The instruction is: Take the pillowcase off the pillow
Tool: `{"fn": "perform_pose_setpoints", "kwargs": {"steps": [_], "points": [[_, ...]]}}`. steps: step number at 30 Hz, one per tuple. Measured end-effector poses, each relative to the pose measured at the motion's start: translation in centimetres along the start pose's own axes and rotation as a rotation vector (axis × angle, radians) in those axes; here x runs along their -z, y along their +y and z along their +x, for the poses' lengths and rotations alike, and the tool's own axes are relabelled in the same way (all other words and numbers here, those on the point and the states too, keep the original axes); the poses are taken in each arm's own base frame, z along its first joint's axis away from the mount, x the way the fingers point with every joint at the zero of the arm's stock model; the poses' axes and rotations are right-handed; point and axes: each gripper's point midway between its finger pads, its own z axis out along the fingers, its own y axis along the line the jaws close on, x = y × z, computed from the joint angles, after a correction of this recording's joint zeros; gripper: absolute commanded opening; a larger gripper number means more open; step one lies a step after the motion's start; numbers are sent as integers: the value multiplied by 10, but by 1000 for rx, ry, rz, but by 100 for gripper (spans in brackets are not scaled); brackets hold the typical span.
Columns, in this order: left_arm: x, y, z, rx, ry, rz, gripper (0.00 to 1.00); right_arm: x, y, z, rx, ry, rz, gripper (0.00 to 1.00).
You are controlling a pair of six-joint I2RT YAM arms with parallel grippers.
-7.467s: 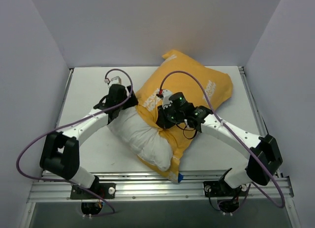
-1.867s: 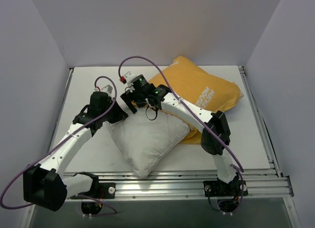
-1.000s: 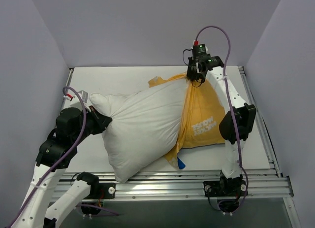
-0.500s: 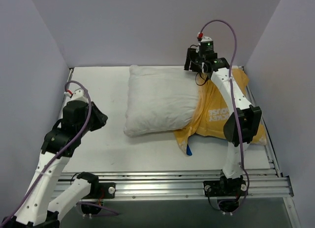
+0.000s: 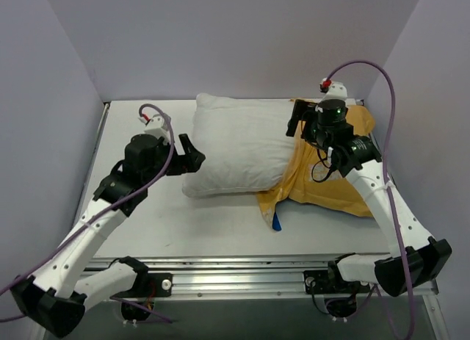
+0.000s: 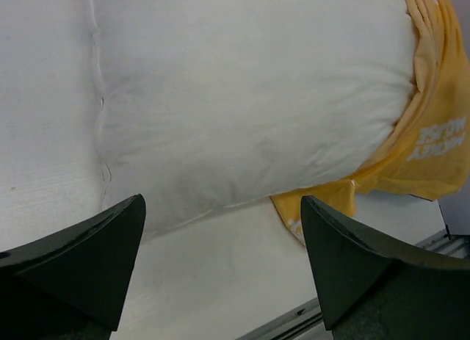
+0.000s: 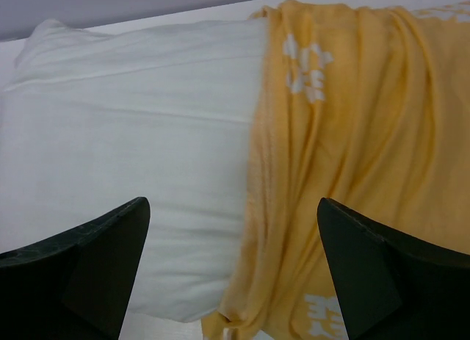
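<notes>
While the pillowcase (image 5: 330, 182) wraps only its right end, the white pillow (image 5: 239, 145) lies bare. Left tool (image 5: 192, 153) and right tool (image 5: 297, 120) gape empty.

Plain white pillow (image 5: 239, 143); orange-yellow pillowcase (image 5: 328, 180) with white lettering and a blue corner.

Soft, even light from above: bright, with no glare.
The top view is sharp, with only faint shadows along the near edge of the pillow (image 5: 239, 145) and under the arms on the white table (image 5: 220, 222). In both wrist views the dark fingers (image 6: 73, 266) loom blurred at the near corners — the pillow's white looks slightly washed out, while the folds of the pillowcase (image 7: 345, 156) are blurred in the right one.
</notes>
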Motion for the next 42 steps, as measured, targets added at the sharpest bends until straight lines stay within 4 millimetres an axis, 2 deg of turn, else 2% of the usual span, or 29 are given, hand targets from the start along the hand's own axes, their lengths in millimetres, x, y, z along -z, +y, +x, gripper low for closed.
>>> {"fn": "perform_pose_setpoints", "kwargs": {"steps": [4,7,9,12,16,22,24,26,30,33,36,39,42], "points": [[-52,6,2,-16,9,-30,94,11,-44,10,-50,-16,122,92],[-98,17,24,-26,77,-52,94,3,-75,29,-72,20,189,92],[-118,25,44,-24,135,-66,94,-9,-78,46,-69,70,179,91],[-128,34,67,-13,180,-70,94,-38,-60,73,-53,172,93,91],[-109,47,92,13,198,-76,94,-69,-28,108,38,282,23,91],[-38,55,126,96,191,-55,94,-92,46,109,156,262,-122,91],[-16,52,127,107,174,-39,94,-97,71,112,175,252,-179,91],[2,49,118,103,130,-28,94,-99,93,115,185,245,-228,91],[24,46,91,11,50,-24,94,-102,115,113,186,235,-277,92],[26,40,71,-105,13,-20,94,-100,118,107,183,234,-278,93],[17,36,63,-236,16,-26,94,-95,117,102,176,231,-274,96],[-1,32,68,-373,55,-39,94,-83,114,94,164,223,-270,99],[-27,23,88,-530,115,-48,94,-60,106,81,139,193,-258,100]]}}
